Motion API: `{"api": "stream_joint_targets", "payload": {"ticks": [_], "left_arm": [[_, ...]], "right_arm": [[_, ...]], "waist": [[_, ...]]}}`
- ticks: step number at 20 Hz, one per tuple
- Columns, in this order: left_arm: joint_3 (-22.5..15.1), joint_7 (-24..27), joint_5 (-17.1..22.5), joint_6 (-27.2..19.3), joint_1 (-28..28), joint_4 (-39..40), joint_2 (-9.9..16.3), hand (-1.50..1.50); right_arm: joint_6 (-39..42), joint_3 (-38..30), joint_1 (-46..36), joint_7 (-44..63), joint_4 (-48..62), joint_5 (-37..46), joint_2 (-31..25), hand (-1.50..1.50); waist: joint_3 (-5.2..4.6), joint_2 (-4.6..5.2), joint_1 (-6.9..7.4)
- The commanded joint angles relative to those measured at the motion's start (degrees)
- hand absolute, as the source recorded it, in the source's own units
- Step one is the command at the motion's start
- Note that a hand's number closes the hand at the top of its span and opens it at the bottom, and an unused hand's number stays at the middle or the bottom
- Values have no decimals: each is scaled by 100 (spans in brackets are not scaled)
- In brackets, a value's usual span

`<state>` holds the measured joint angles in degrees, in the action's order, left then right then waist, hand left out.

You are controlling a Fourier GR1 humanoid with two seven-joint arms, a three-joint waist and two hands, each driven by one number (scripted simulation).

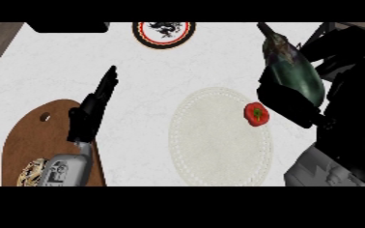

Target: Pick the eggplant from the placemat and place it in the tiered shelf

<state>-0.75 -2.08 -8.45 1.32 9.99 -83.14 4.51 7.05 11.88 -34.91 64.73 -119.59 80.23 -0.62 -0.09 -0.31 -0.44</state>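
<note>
Up at the right edge of your view, your right hand [288, 99] is curled round the eggplant [296, 72], grasping its lower end and holding it above the white bench [143, 77], off the placemat [217, 137]; the stem end points up and to the left; a red tomato-like fruit [257, 114] lies on the placemat's right rim, just beside that hand; your left hand [92, 108] rests over the bench with fingers straight, released, holding nothing, its forearm above a wooden board [28, 135] at the lower left; a round plate [163, 32] with a black and red rim sits at the far edge; the tiered shelf cannot be made out for certain.
</note>
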Motion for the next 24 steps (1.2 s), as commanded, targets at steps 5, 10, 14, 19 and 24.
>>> {"api": "stream_joint_targets", "payload": {"ticks": [5, 10, 14, 19, 24], "left_arm": [[-42, -70, -42, 6, -75, -126, 5, 0], [-2, -148, 36, 43, 60, -171, -15, 0], [-89, -27, -60, 5, 23, -42, -79, 0], [153, 162, 115, 134, 116, 216, 47, 0], [45, 34, 50, 136, -126, -119, 42, 0]], "right_arm": [[1515, -1171, -1164, 310, 85, 206, -297, 150], [1797, -1800, -1738, 77, 180, 196, -557, 150], [1564, -2538, -2292, -379, 1021, 120, -1108, 150], [1705, -2840, -2138, -794, 898, -87, -1609, 150], [1130, -2606, -1581, -1236, 1355, 135, -1821, 150]], "waist": [[4, 5, 26], [4, 4, 19], [4, 24, 59], [6, 21, 33], [7, 29, 64]]}}
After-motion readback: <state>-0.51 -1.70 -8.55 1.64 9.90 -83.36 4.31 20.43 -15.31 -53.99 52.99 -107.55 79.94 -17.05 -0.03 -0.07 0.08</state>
